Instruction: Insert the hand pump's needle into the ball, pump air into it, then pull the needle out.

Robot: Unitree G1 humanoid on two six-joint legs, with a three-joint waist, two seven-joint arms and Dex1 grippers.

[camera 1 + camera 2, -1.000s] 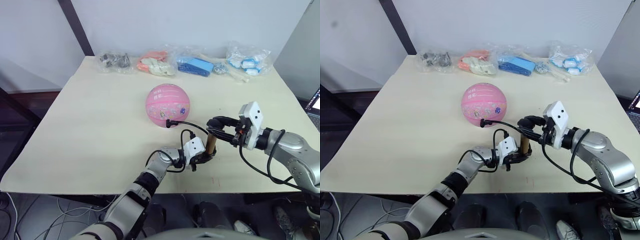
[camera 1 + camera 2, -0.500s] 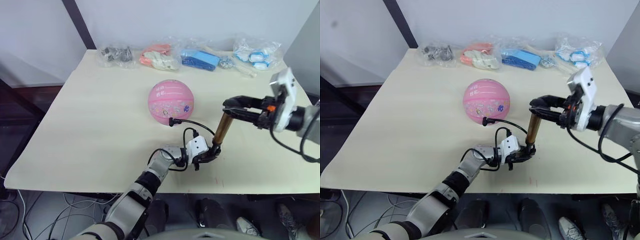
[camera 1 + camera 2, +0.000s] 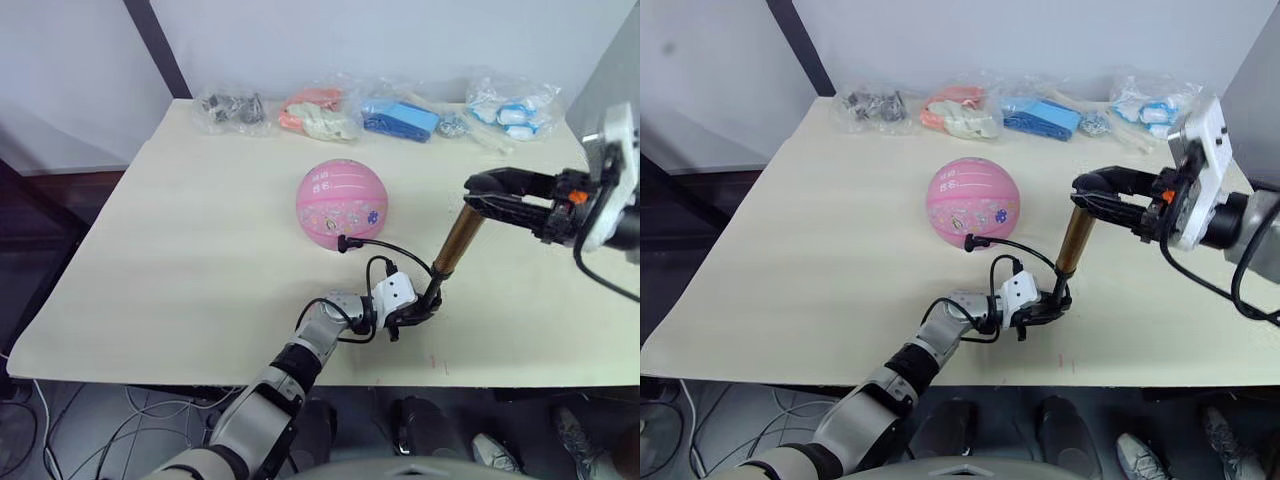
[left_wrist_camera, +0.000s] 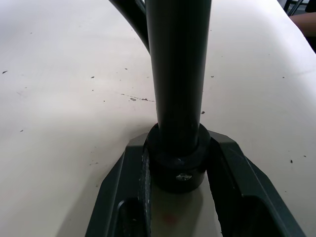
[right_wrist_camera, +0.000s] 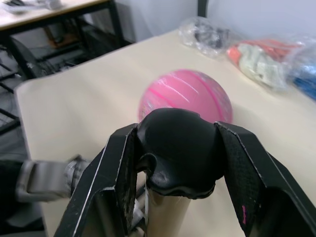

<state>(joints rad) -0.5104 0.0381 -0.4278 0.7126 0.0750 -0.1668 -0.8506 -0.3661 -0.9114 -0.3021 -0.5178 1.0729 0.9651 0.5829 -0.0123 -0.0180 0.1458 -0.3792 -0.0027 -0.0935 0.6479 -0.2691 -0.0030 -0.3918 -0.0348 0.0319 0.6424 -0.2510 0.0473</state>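
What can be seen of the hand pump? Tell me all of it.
The hand pump has a gold-bronze metallic barrel, a black handle on top and a black end cap at the base. It is held tilted over the table. The right hand is shut on the handle; the left hand clamps the end cap. Its thin black hose curves to the pink ball.

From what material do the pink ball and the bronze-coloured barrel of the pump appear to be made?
The pink ball looks like rubber or soft plastic: a smooth, slightly glossy skin with moulded seam lines and printed figures. The pump's gold-bronze barrel looks like metal, perhaps anodised, judging by its even satin sheen; painted plastic cannot be ruled out.
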